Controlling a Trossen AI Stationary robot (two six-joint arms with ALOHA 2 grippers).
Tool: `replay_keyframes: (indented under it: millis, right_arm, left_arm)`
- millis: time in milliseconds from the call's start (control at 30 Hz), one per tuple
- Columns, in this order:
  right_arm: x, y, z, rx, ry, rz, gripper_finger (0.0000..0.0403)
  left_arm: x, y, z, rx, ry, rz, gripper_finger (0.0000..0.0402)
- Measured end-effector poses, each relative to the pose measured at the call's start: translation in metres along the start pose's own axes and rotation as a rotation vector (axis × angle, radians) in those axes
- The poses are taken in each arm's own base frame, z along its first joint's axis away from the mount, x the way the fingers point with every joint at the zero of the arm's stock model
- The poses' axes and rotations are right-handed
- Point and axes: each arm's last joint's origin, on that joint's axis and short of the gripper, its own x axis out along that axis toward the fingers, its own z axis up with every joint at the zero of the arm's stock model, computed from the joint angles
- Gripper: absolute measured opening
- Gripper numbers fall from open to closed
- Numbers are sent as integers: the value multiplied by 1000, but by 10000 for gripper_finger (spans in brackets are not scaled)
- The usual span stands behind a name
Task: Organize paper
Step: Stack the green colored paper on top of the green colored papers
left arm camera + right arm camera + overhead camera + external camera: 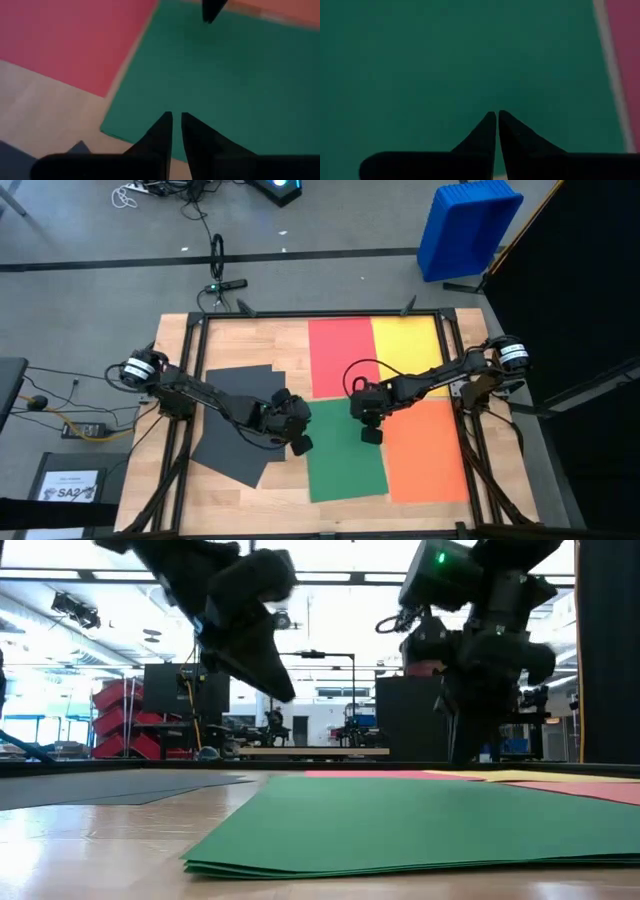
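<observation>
The green paper (345, 465) lies flat on the wooden table (245, 340) — red paper (341, 357) just beyond its far edge, yellow paper (408, 343) beside the red, orange paper (425, 450) along its right edge, and dark grey paper (238, 415) just to its left. The left gripper (300, 445) hangs over the green sheet's left edge, jaws nearly closed, holding nothing. The right gripper (371, 435) hovers above the green sheet — jaws closed and empty.
</observation>
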Motion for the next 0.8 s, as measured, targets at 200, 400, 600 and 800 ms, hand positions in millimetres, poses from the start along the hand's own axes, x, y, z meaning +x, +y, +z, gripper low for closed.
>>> replay_keyframes:
  millis: [200,400,600,800]
  right_arm:
    - [16,-8,-2,14,56,-22,0]
    - [19,-7,-2,22,65,-18,0]
    - [18,-8,-6,59,105,-31,0]
    - [19,-8,-7,74,114,-30,0]
  left_arm:
    - [-3,10,-29,-143,-160,-95,26]
    - [-10,15,-43,-226,-237,-176,25]
    - [-11,15,-42,-239,-241,-180,25]
    - [-12,15,-42,-239,-241,-184,25]
